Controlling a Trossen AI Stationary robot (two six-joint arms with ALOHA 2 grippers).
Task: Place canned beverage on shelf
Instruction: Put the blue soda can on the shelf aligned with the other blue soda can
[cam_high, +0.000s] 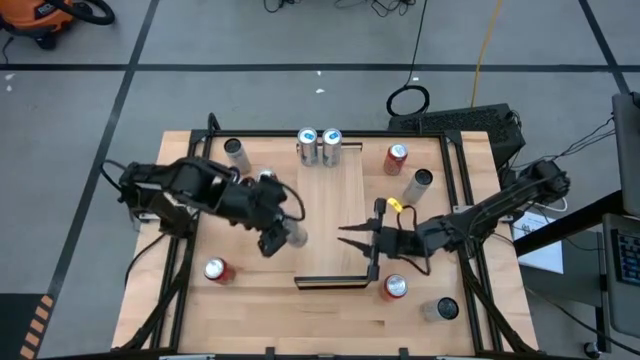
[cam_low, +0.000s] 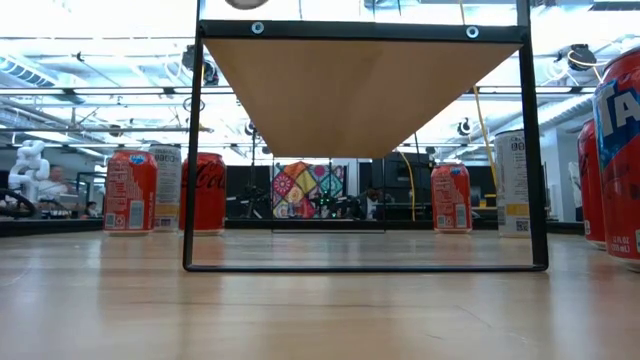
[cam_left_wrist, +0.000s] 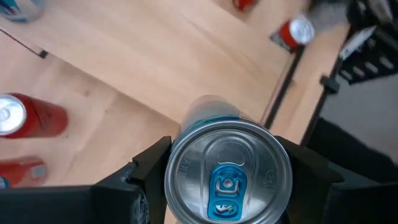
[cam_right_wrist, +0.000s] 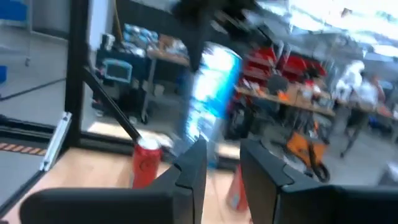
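The shelf (cam_high: 335, 215) is a pale wood panel on a black frame in the middle of the table; the low view shows its underside (cam_low: 360, 90). Two silver cans (cam_high: 318, 143) stand at its far end. My left gripper (cam_high: 283, 236) is shut on a silver-and-blue can (cam_left_wrist: 227, 174) just left of the shelf's left edge. The can also shows in the right wrist view (cam_right_wrist: 214, 87), above the tabletop. My right gripper (cam_high: 347, 237) is open and empty over the shelf, its fingers pointing toward the held can. My left gripper pinches the can between its two fingers (cam_left_wrist: 149, 165), one on each side of the can's wall just below the top rim (cam_left_wrist: 180, 155). The fingers come from above, slanting down. The can is lifted clear of the table, its tab end up and a little tilted.
Red cans stand at the far right (cam_high: 397, 157), near left (cam_high: 215, 270) and beside the shelf's near right corner (cam_high: 394, 287). Silver cans stand at the far left (cam_high: 235, 152), right (cam_high: 418, 183) and near right (cam_high: 440, 310). People and benches show beyond the table.
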